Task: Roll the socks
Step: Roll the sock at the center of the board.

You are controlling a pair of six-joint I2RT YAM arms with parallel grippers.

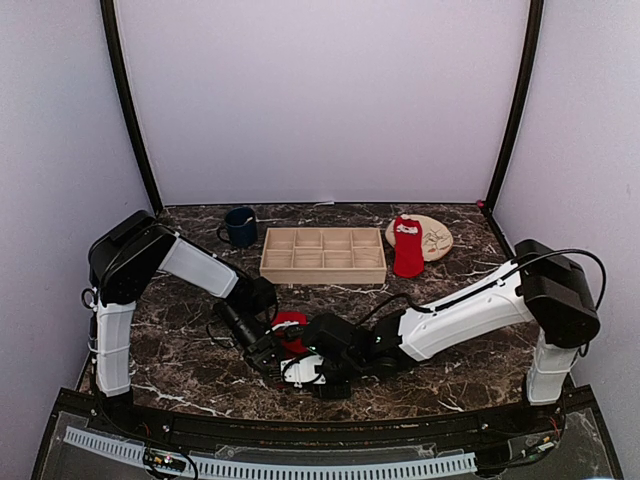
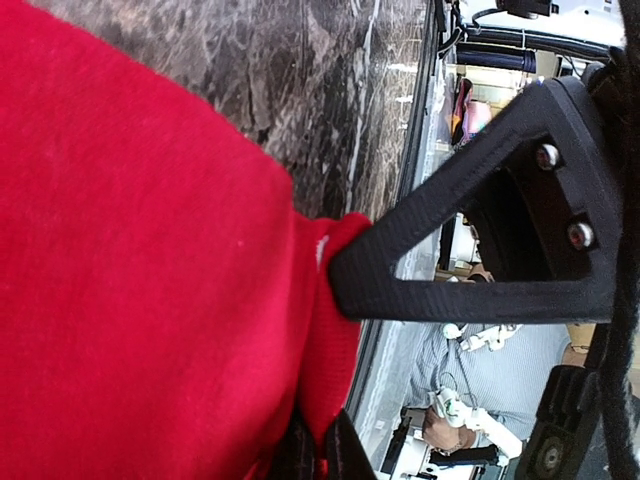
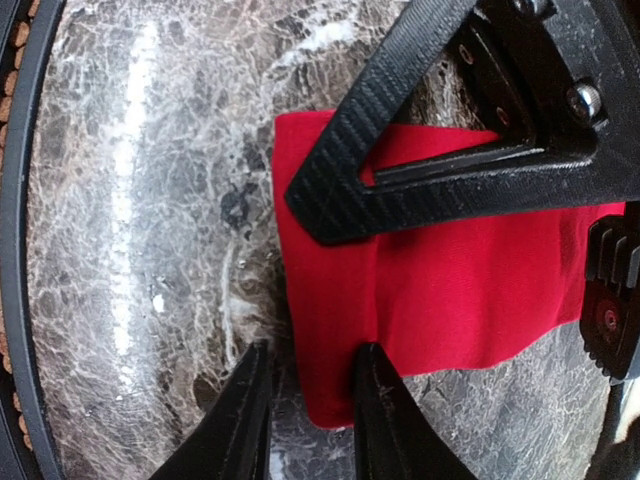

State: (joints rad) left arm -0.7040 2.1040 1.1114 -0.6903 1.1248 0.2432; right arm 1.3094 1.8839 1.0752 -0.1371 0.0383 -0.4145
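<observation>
Only in the top view are both socks seen. The near red sock (image 1: 290, 323) is laid on the dark marbled tabletop (image 1: 180, 365) between the two arms' ends. The far red sock (image 1: 407, 247) is laid partly over the round tan plate (image 1: 438, 240), well apart from the first and just right of the wooden compartment tray (image 1: 323, 277). A dark blue mug (image 1: 240, 227) is stood just left of the tray. A white print is borne at the far red sock's upper end, but it is too small to be read; no other writing can be made out

What is hidden from above is given by the wrist views. In the left wrist view the left pincer (image 2: 330, 350) is shown pressed together on a bunched edge of the near red sock, and a person (image 2: 500, 360) in a pale striped shirt is glimpsed beyond the tabletop's edge. In the right wrist view the right pincer (image 3: 305, 280) is set astride a flat, plain red edge of the same sock; whether the fabric is nipped cannot be told
</observation>
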